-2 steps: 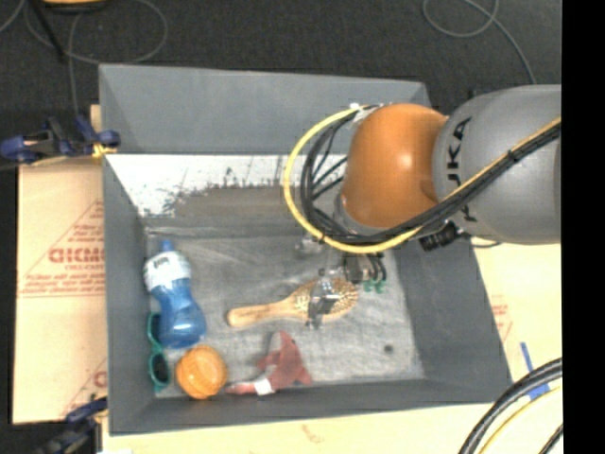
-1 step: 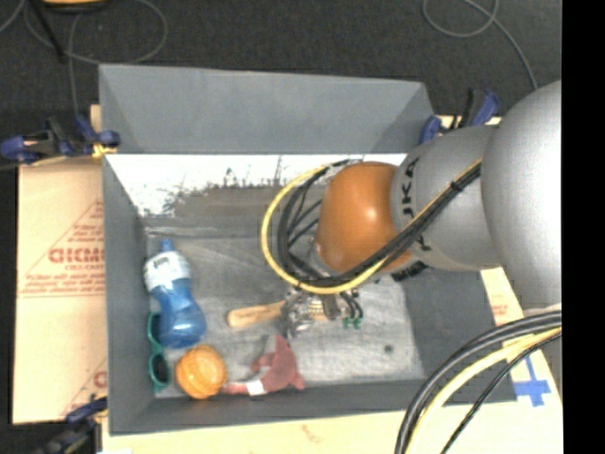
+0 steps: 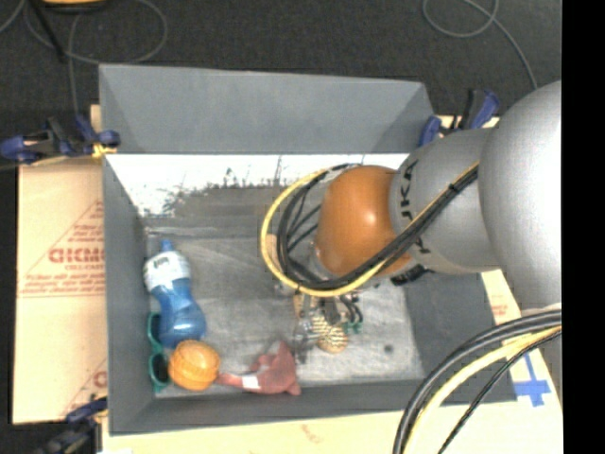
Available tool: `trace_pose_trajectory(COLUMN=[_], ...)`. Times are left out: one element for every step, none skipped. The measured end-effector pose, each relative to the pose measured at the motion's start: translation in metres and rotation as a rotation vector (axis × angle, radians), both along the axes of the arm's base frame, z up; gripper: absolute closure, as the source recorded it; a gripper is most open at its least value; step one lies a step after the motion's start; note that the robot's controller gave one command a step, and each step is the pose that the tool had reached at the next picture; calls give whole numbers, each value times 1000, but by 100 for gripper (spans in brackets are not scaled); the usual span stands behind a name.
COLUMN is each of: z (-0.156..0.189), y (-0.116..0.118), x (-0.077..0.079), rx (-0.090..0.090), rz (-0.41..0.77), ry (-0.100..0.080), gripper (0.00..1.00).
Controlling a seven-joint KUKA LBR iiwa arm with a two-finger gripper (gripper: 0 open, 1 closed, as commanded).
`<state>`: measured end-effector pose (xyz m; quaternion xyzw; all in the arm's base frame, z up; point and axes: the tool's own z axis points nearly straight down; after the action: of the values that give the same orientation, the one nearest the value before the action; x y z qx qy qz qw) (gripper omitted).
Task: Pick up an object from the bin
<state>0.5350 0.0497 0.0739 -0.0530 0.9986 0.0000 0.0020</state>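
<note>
reaching in from the right, the arm point(image 3: 473, 206) hangs low over the bin point(image 3: 265, 112), its orange cover point(image 3: 354, 220) and looped cables point(image 3: 272, 230) above the floor's middle. the gripper point(image 3: 310, 329) sits near the front of the floor, right of centre, touching or just beside a tan netted lump point(image 3: 333, 336). i cannot tell if the gripper is released, clenched or grasping the lump. a pink rag-like thing point(image 3: 274, 373) lies just in front of the gripper by the front wall. well apart on the left lie a blue bottle point(image 3: 173, 299), an orange ball point(image 3: 194, 365) in front of it and a green piece point(image 3: 154, 353) beside both.
</note>
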Motion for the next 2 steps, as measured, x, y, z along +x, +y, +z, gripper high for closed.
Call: trace_pose_trajectory(z=[1, 0], y=[0, 0], x=[0, 0], rx=[1, 1], rz=[-1, -2], ry=[-2, 0], gripper=[100, 0])
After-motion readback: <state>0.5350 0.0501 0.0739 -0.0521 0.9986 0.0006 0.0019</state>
